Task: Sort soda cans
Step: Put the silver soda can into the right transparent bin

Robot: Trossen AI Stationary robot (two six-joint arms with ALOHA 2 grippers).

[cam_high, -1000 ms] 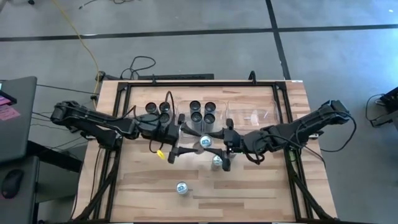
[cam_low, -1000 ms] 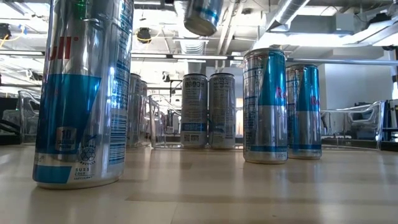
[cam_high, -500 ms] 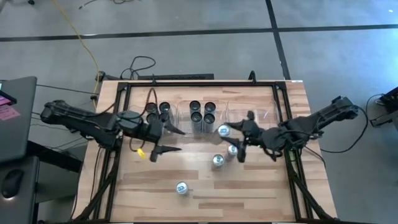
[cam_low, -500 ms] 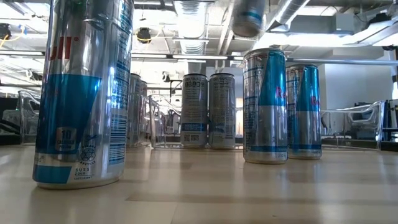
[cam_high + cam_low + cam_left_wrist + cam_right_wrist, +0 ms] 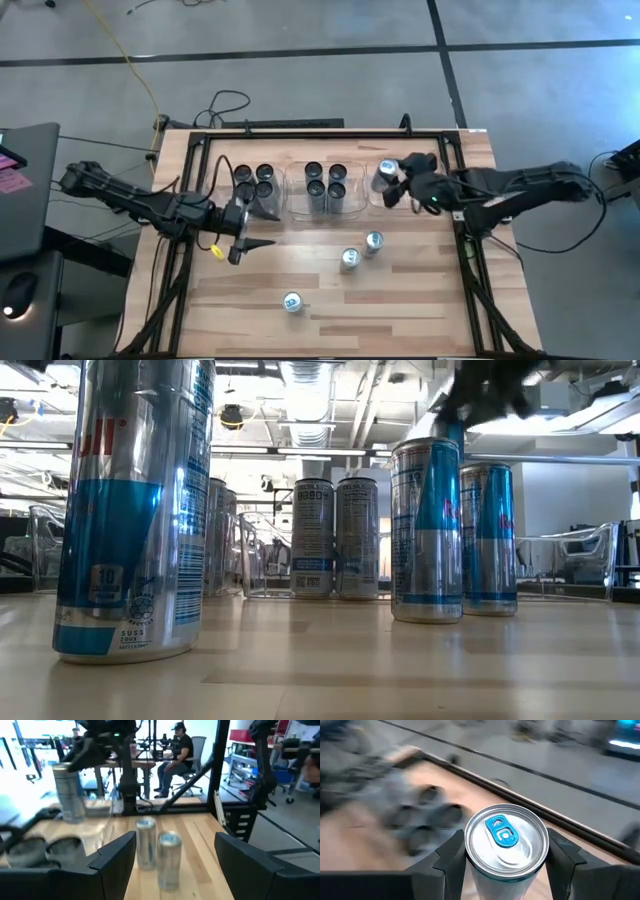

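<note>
My right gripper (image 5: 392, 178) is shut on a soda can with a light blue-white top (image 5: 506, 836), held over the clear right bin (image 5: 418, 188) at the table's far right. My left gripper (image 5: 246, 228) hangs open near the left bin (image 5: 232, 192), touching nothing. That bin holds four dark-topped cans (image 5: 253, 180). The middle bin holds several dark-topped cans (image 5: 325, 182). Three light-topped cans stand upright on the wood: two close together (image 5: 374, 240) (image 5: 349, 259) and one nearer the front edge (image 5: 291, 302). The left wrist view shows the pair of cans (image 5: 169, 854) ahead of the open fingers (image 5: 112, 857). My right gripper pinches the can between its two fingers (image 5: 452, 859), which sit on opposite sides of the side wall just under the top rim (image 5: 474, 872). The fingers come in roughly level from the table's right side. The can stands upright in the hold, lifted clear of the table.
The black metal frame (image 5: 452, 170) runs along the far and side edges of the table. Bare wood lies between the bins and the near edge, apart from the three loose cans. People sit at desks beyond the table (image 5: 177, 750). The left part of the low view is filled by the nearest can (image 5: 135, 510).
My right gripper has carried the light-topped can up from the table's middle toward the far right, ending over the right bin. My left gripper has drawn back from the middle toward the table's left edge and stays open. The three loose cans have stayed put.
</note>
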